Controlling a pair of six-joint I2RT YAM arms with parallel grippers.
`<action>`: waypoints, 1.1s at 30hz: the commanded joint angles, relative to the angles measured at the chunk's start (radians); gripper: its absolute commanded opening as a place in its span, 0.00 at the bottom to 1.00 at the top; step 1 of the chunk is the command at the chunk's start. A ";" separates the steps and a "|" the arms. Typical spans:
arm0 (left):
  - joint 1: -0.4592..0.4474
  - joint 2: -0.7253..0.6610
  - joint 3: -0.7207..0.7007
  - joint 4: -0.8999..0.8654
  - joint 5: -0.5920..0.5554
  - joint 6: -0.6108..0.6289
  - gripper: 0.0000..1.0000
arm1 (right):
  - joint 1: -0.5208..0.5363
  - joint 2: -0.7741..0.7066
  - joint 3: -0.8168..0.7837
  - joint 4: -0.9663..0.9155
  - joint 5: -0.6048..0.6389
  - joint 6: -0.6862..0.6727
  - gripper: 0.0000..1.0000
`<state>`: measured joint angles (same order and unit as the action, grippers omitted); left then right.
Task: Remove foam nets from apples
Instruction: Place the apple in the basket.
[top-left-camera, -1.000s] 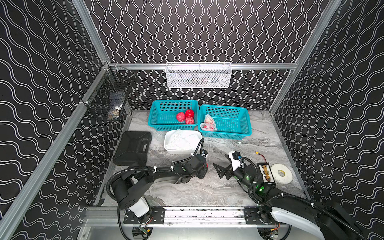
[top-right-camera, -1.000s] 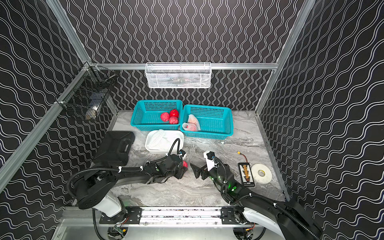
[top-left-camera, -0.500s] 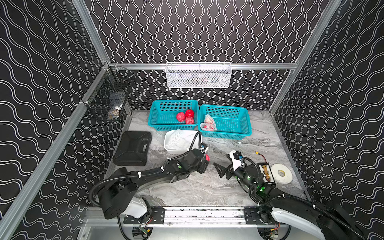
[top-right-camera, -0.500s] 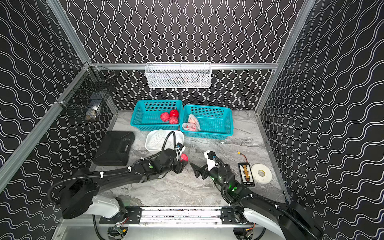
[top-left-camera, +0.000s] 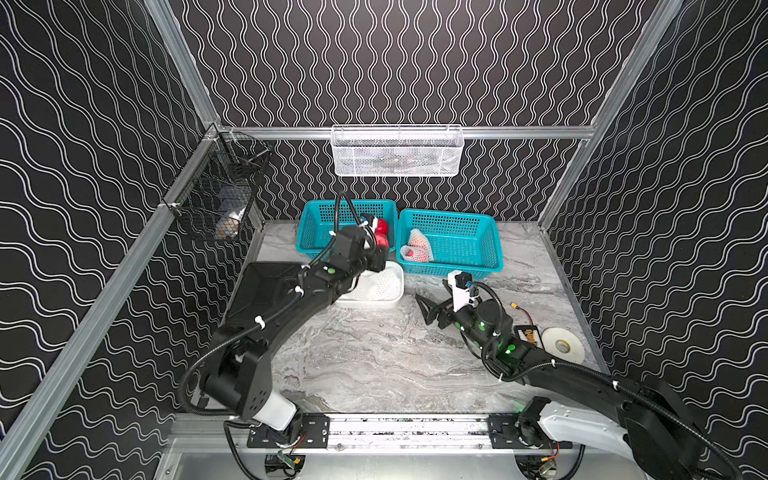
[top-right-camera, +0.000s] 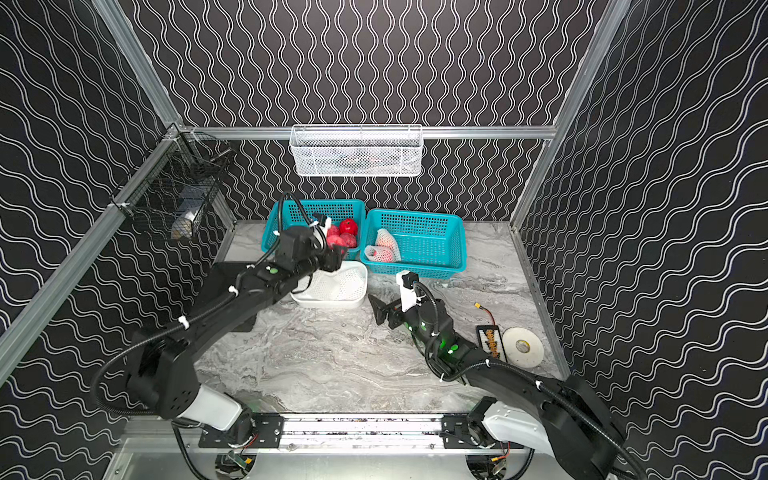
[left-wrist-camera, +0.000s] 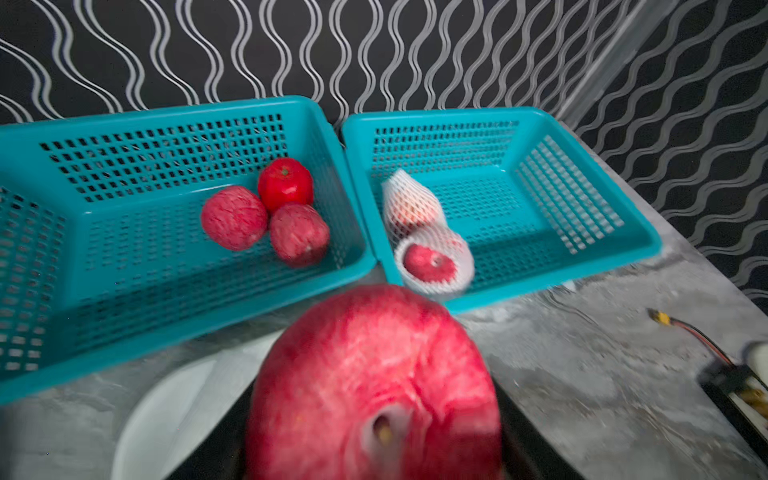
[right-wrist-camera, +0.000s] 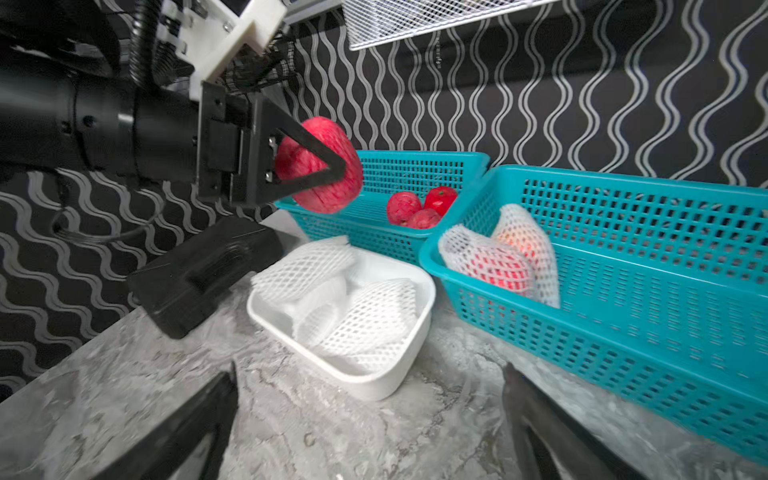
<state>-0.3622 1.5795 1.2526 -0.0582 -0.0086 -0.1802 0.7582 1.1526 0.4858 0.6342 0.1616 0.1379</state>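
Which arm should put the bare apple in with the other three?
Left. The left gripper holds the bare apple right beside that basket; the right gripper hangs open and empty.

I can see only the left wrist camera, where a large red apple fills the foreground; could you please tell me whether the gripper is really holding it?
Observer: Yes. The left gripper is shut on the bare apple, which is lifted clear of the table near the teal basket of unwrapped apples.
Operator: Thank you. And the other arm, please?
Observer: The right gripper is open and empty, beside the white tub.
Operator: What does that tub hold? I see only a bit of its rim.
Observer: Several empty foam nets, piled together.
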 joint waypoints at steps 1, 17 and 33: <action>0.072 0.101 0.092 -0.018 0.039 0.036 0.52 | 0.000 0.020 0.029 0.062 0.087 -0.023 1.00; 0.178 0.655 0.633 -0.145 0.081 0.087 0.53 | 0.002 -0.083 -0.181 0.226 0.245 -0.074 1.00; 0.180 0.744 0.608 -0.107 0.015 0.096 0.61 | 0.002 -0.018 -0.188 0.284 0.263 -0.060 1.00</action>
<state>-0.1829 2.3085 1.8641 -0.1768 0.0059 -0.1028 0.7589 1.1366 0.2977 0.8597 0.4068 0.0669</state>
